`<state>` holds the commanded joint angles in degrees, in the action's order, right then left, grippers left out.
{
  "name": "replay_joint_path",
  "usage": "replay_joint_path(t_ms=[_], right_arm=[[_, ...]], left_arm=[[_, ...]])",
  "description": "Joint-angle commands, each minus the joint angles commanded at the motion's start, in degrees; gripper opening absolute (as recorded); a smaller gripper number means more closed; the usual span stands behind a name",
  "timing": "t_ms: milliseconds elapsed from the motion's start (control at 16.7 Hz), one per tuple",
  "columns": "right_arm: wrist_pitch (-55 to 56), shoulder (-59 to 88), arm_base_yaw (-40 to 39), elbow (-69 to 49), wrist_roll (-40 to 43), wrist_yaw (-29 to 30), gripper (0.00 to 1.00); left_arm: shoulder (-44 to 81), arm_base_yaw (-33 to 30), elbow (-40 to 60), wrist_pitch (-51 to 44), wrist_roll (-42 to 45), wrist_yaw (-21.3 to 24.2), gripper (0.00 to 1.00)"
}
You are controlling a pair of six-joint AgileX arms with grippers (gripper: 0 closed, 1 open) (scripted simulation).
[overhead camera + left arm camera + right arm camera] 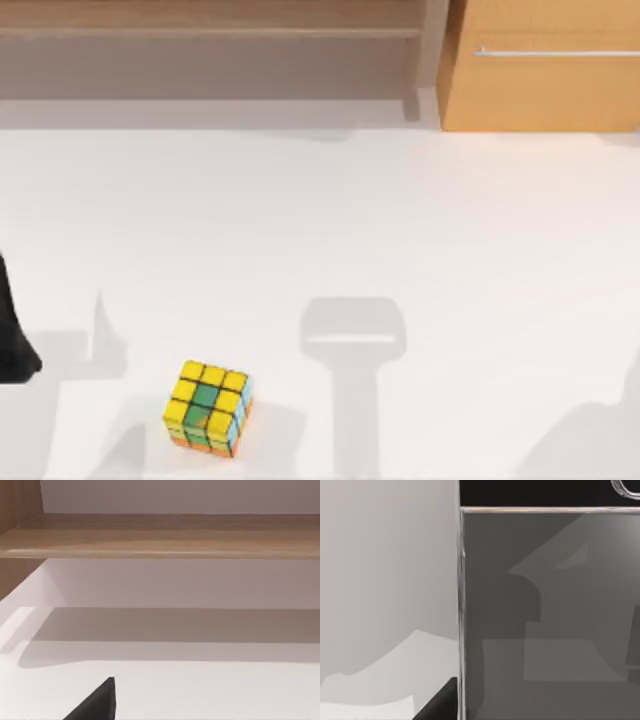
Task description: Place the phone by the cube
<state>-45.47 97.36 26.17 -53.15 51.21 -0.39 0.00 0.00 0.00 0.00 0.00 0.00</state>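
Carriage of the phone (545, 620) toward the cube (208, 407) appears to be the step in hand, judged from the right wrist view, where the grey glossy screen, the black bezel and part of the round home button (626, 489) sit directly before that camera. The phone therefore lies immediately ahead of the right gripper, close against it. Whether the right gripper's fingers are apart, together or clamped on the phone cannot be told; only a dark edge at the base of that view shows. The phone's long axis runs away from the wrist camera, with the home-button end the farther end; its heading over the table cannot be fixed from the top view, which carries a phone-like shadow (352, 345) on the white table (420, 230) to the right of the cube. The cube rests near the front edge of the table, yellow and green tiles upward, orange and light-blue sides showing. The left arm (12, 335) is parked at the table's left edge; the state of its fingers cannot be told. The next move probably calls for lowering the phone flat onto bare table just beside the cube, without striking it, then releasing. Wooden shelving (210, 32) and 1 drawer unit (540, 65) stand along the far edge.
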Motion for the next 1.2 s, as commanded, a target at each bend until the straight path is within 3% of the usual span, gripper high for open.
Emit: replay_joint_path(t_ms=[240,480,1200], right_arm=[[-0.16,-1.05,-1.01,-1.23,-1.49,0.19,0.0],[-1.78,-4.51,-7.33,-6.72,-10.63,1.16,0.0],[-10.93,-5.39,-44.22,-24.76,-62.57,4.21,0.0]], left_arm=[[0.0,0.0,0.0,0.0,0.0,0.0,1.0],[0.0,0.0,0.0,0.0,0.0,0.0,1.0],[0.0,0.0,0.0,0.0,0.0,0.0,1.0]])
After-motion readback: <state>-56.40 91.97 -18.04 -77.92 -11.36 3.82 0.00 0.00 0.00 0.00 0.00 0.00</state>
